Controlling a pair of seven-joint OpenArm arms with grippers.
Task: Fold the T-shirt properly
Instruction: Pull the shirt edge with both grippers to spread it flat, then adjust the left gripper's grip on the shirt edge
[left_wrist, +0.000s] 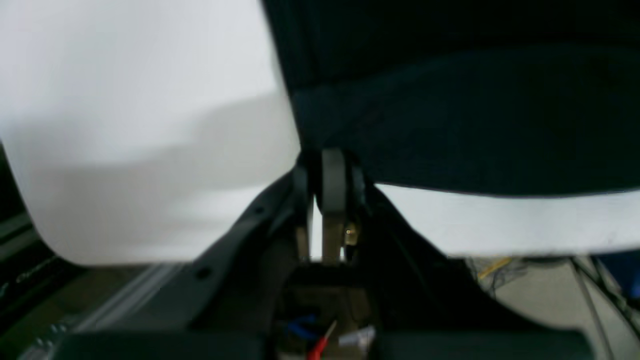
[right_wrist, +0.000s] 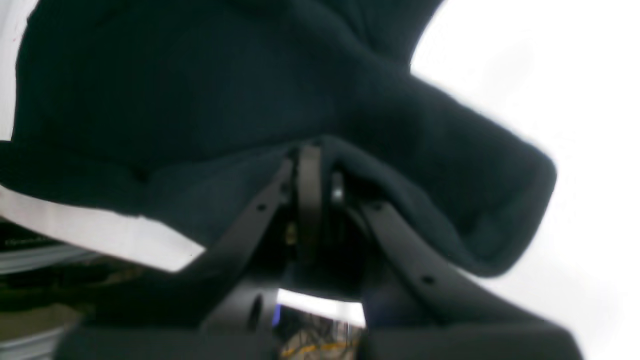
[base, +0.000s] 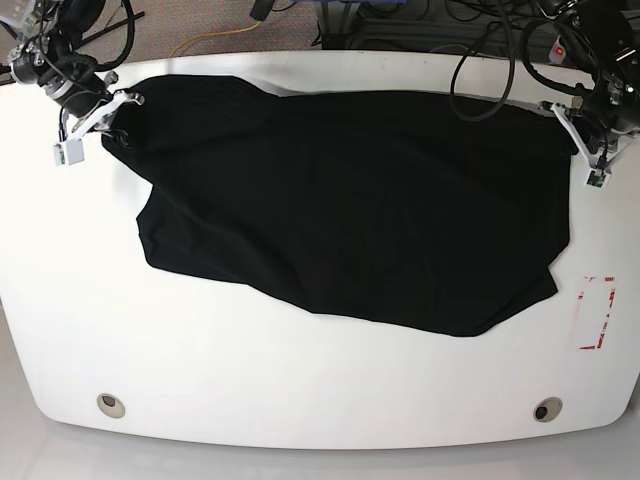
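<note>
The white desk (base: 300, 400) is bare along its near edge, with a red-outlined rectangle (base: 596, 312) marked near its right side. Beyond that, the black T-shirt (base: 350, 210) lies spread and rumpled across the desk's middle. At the far corners, the left tool (base: 578, 128) and the right tool (base: 112, 118) are each clamped tight on an edge of the cloth.
</note>
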